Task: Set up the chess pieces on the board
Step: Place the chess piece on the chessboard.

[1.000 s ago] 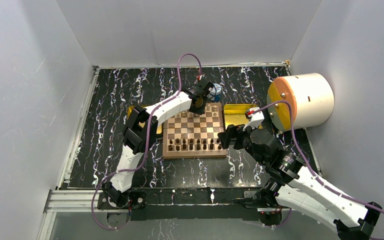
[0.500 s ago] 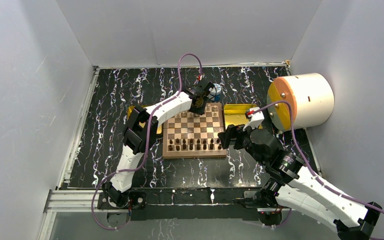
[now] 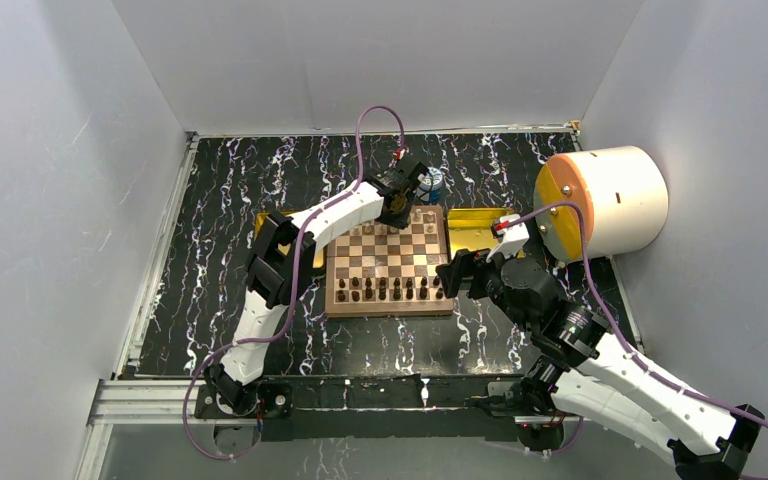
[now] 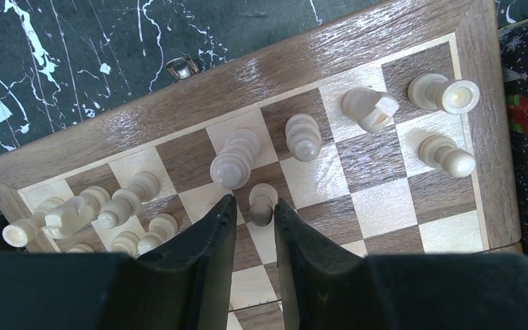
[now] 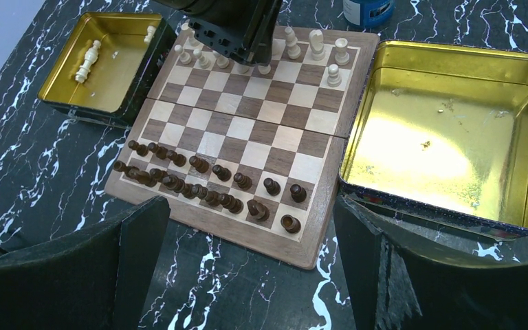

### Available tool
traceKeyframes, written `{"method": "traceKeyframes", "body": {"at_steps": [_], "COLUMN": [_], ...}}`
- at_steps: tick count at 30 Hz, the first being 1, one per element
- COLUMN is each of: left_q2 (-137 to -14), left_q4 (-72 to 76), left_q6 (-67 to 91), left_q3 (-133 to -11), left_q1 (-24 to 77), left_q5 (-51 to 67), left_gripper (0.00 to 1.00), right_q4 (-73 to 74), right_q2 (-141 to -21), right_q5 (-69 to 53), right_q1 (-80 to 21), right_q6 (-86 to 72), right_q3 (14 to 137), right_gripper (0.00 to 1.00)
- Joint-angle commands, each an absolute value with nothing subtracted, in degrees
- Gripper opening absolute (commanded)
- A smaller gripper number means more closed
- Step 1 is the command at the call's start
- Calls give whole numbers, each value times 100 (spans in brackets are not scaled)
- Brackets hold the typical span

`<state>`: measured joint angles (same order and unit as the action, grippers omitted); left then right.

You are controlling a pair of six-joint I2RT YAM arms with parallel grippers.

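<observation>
The board (image 3: 388, 252) lies between my arms. Cream chess pieces (image 4: 302, 136) stand along its far rows, with dark brown pieces (image 5: 206, 192) on the near rows. My left gripper (image 4: 254, 202) hangs over the far rows, its jaws open a little. A cream pawn (image 4: 262, 195) stands on the board between the tips, with a gap on its left side. My right gripper (image 5: 247, 213) is wide open and empty above the board's right edge. Two cream pieces (image 5: 87, 60) lie in the left gold tray (image 5: 120, 86).
A large gold tray (image 5: 447, 130) sits against the board's right edge, holding no pieces. A blue-and-white jar (image 3: 432, 182) stands just past the far edge. A big white drum with an orange face (image 3: 605, 200) lies at the right.
My left jaws have parted slightly around the cream pawn, which now stands free on its square. Neither arm has visibly moved, and the right gripper stays wide open.
</observation>
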<state>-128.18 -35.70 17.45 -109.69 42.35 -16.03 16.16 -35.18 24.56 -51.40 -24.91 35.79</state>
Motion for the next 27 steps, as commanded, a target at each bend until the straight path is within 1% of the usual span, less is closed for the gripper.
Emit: {"method": "traceKeyframes", "body": {"at_steps": [1,15,20,27], "left_q2": [-12655,-11863,-11486,-10823], "left_q4": [-3773,-3849,-3842,-3697], "left_q6": [1669,1847,1863,1890], "left_q3": [-11257,-11244,-10927,-10154], "left_q1": [4228,4184,4045,3534], "left_q5": [-1731,-1637,-1728,-1699], "left_gripper": [26,30,31,31], "right_q4": [1298,1209,1138,1107], "right_q2": [-3410,-3468,-3506,-3529], "right_q5": [2575,2485,2418,2402], "right_q1": [-5149,-5150,-5148,-5145], "right_q6": [-2477,-2524,-2583,-2617], "right_q3": [3580,3538,3507,3538], "right_gripper": [99,99,99,99]}}
